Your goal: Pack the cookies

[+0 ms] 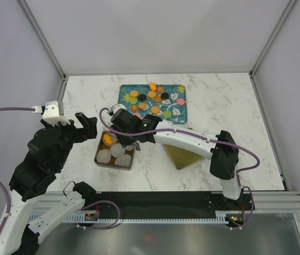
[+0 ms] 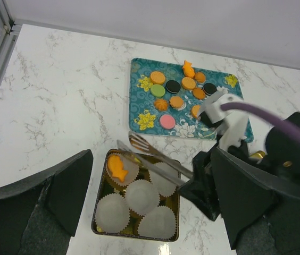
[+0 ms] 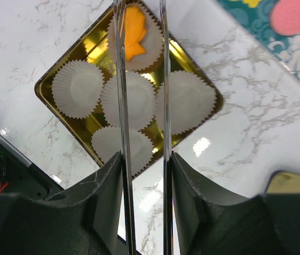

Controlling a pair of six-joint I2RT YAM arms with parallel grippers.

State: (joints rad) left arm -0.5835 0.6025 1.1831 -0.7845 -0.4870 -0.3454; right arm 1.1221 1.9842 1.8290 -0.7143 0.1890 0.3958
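Several cookies [image 1: 152, 98] in orange, green, pink and black lie on the teal floral tray [image 1: 181, 109], which also shows in the left wrist view as the tray [image 2: 139, 71]. An orange fish-shaped cookie [image 3: 134, 32] rests in a white paper cup at the far left corner of the gold tin [image 3: 49, 93]. My right gripper [image 3: 143, 159] is shut on metal tongs [image 3: 119, 79]. The tongs' two arms stand apart above the tin, with nothing between them. My left gripper [image 1: 89, 127] hangs open just left of the tin [image 1: 99, 154], holding nothing.
The tin holds several more white pleated cups [image 2: 142, 195] with nothing in them. A gold lid [image 1: 182, 154] lies right of the tin, under the right arm. White walls and a metal frame enclose the marble table [image 1: 224, 101].
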